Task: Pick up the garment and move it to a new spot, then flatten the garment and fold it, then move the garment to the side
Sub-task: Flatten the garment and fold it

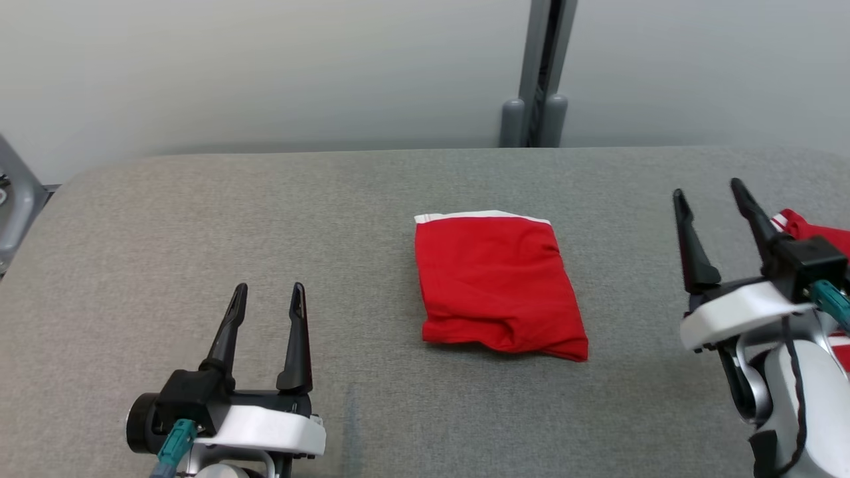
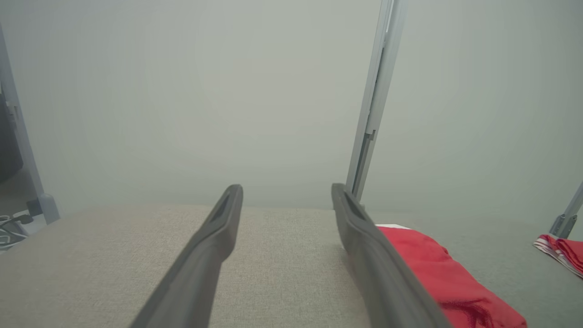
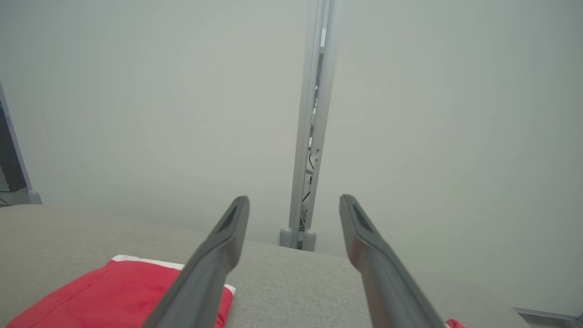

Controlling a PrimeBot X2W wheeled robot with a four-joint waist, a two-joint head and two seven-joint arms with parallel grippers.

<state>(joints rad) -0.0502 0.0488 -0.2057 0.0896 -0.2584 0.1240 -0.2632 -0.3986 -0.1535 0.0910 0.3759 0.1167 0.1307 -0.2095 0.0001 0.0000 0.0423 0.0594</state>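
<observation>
Garment (image 1: 498,285), red and folded, lies mid-frame on the grey worktop (image 1: 199,219), long axis running up the frame, white band (image 1: 481,216) at the far end; it sits between the left jaws at lower left and the right jaws at right edge, both spread, empty, about equally near

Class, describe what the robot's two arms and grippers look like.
The left gripper and the right gripper each have two long, tapering dark fingers on a black base, mounted on a glossy white wrist shell. A teal connector plugs in at each wrist. The right forearm is silver-grey, with a black cable running along it.
</observation>
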